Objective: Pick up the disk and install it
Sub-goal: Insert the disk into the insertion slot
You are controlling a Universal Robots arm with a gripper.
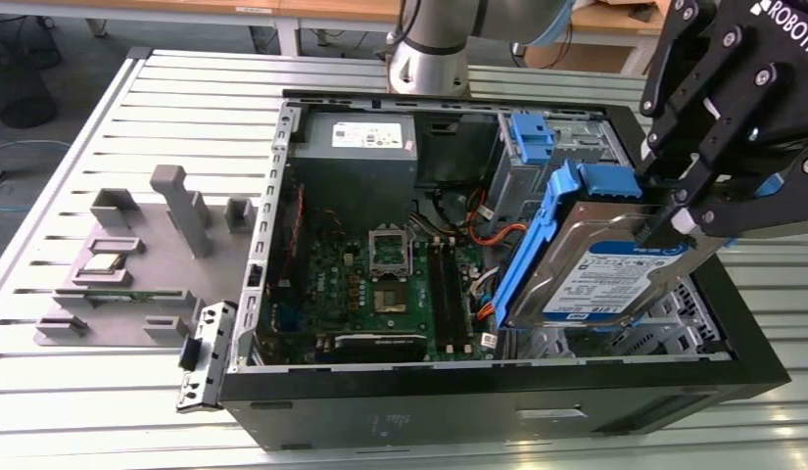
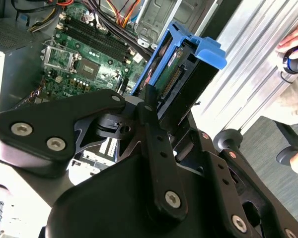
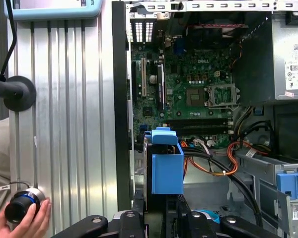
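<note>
Item: one arm's gripper (image 1: 668,217), at the exterior view's right, above the open computer case (image 1: 508,397). Fingers (image 2: 154,134): closed narrow on the upper end of the disk (image 1: 597,272), which they carry clear of the tabletop (image 1: 103,117). Disk: silver drive in a blue carrier, with the label facing the exterior camera. Position: over the case's corner at the exterior view's right, to the right of the motherboard (image 1: 377,279). Orientation: steeply tilted, the long axis running from the fingers at its top end down and toward the exterior view's left. The low end sits at the grey drive cage (image 1: 672,318); whether it touches the cage cannot be told. Governing relation: the whole disk hangs below the fingers, between them and the cage, with its end tab (image 3: 162,136) leading in the first wrist view. Also logged: a second blue bracket (image 1: 531,137) fixed further back on the cage, well apart from the disk; a grey parts fixture (image 1: 129,255) on the tabletop beside the case; a person's hand (image 3: 27,218) on a small round control at the tabletop's edge. Status, as a judgement: pickup done, the disk not seated.
</note>
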